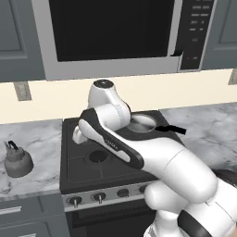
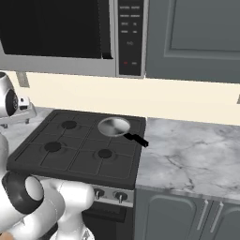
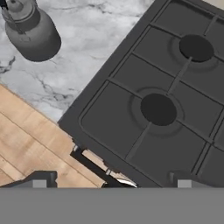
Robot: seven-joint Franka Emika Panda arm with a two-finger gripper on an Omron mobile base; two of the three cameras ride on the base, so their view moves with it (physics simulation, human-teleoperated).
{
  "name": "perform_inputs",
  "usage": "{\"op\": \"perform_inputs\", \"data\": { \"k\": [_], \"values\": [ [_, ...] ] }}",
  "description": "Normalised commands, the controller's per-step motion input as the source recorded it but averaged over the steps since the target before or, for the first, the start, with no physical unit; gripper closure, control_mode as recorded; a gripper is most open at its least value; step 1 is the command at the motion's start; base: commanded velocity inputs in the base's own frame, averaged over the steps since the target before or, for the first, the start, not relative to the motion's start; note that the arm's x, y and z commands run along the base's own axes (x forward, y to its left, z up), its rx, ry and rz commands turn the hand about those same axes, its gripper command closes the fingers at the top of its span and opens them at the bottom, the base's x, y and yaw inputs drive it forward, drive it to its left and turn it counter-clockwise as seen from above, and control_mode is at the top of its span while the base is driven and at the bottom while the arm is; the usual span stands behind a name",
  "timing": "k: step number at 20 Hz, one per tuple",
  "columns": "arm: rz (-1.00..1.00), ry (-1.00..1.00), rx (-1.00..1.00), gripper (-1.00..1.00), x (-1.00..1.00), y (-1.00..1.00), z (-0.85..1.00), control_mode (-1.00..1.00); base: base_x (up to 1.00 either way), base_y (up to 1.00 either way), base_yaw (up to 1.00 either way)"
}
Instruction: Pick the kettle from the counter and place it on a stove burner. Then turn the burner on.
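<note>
The small grey kettle [image 1: 17,161] with its thin black handle stands upright on the marble counter [image 1: 41,139], left of the black stove. In the hand view the kettle [image 3: 30,31] is at the top left, on the counter [image 3: 92,39]. My gripper [image 3: 113,183] hangs open over the stove's front left corner, well apart from the kettle, with nothing between its fingertips [image 3: 41,181]. A bare stove burner [image 3: 158,109] lies just ahead of it and another [image 3: 196,47] sits further on. The front left burner [image 1: 98,156] shows under my arm.
A silver frying pan [image 1: 141,122] with a black handle [image 2: 137,139] occupies the back right burner. Metal knobs [image 1: 98,196] line the stove front. A microwave [image 1: 111,28] hangs above the stove. More marble counter [image 2: 187,154] stretches to the right. Wooden floor [image 3: 26,144] lies below the counter edge.
</note>
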Motion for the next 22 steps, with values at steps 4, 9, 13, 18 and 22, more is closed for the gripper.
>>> {"op": "perform_inputs", "data": {
  "k": [4, 9, 13, 18, 22],
  "values": [
    [0.13, 0.00, 0.00, -1.00, -0.01, 0.61, -0.09, -1.00, 0.00, 0.00, 0.00],
    [0.11, -0.01, 0.00, -1.00, -0.01, 0.53, -0.05, -1.00, 0.00, 0.00, 0.00],
    [0.09, -0.01, 0.00, -1.00, 0.00, 0.50, -0.01, -1.00, 0.00, 0.00, 0.00],
    [0.07, -0.01, 0.00, -1.00, 0.00, 0.52, 0.00, -1.00, 0.00, 0.00, 0.00],
    [0.03, -0.01, 0.00, -1.00, 0.00, 0.56, -0.02, -1.00, 0.00, 0.00, 0.00]
  ]
}}
